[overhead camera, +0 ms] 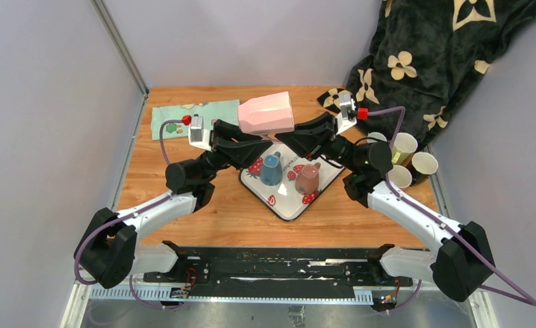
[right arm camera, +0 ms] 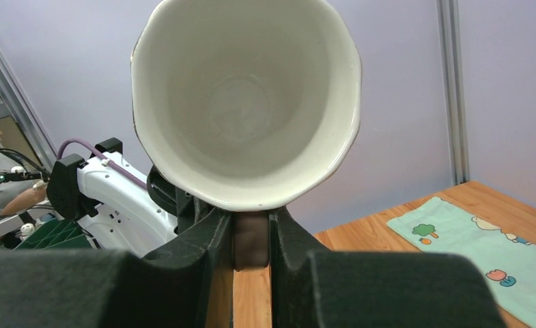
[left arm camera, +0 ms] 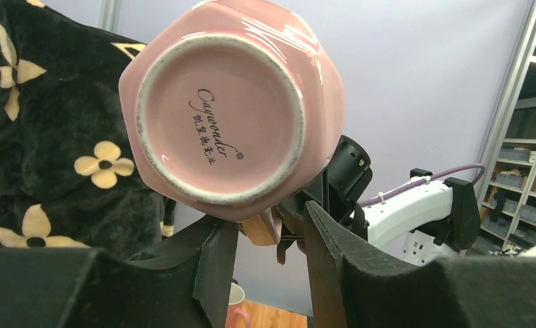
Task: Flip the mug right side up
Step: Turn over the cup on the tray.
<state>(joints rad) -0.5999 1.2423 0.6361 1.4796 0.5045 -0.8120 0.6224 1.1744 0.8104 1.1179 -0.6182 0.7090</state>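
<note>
- Closest in, my right jaws are clamped shut on the handle [right arm camera: 251,240]. That grip alone carries the mug [right arm camera: 244,102], whose white mouth faces straight back at that wrist.
- Left jaws stand apart just under the base [left arm camera: 217,119] and grip nothing. I judge they have just let go of the handle, now that the right side bears the weight.
- So the mug hangs on its side in the air between my two wrists, above the tray's far corner. I judge that roughly halfway to upright.
- Below it, the tray [overhead camera: 289,208] rests on the desk [overhead camera: 183,225] with a blue cup [overhead camera: 271,169] and a brown cup [overhead camera: 308,179]. Holding high keeps the mug clear of them.
- Farther off are paper cups [overhead camera: 405,147] on the right, a cloth [overhead camera: 196,113] at the far left and a blanket [overhead camera: 429,55] behind, all well apart from the mug.
</note>
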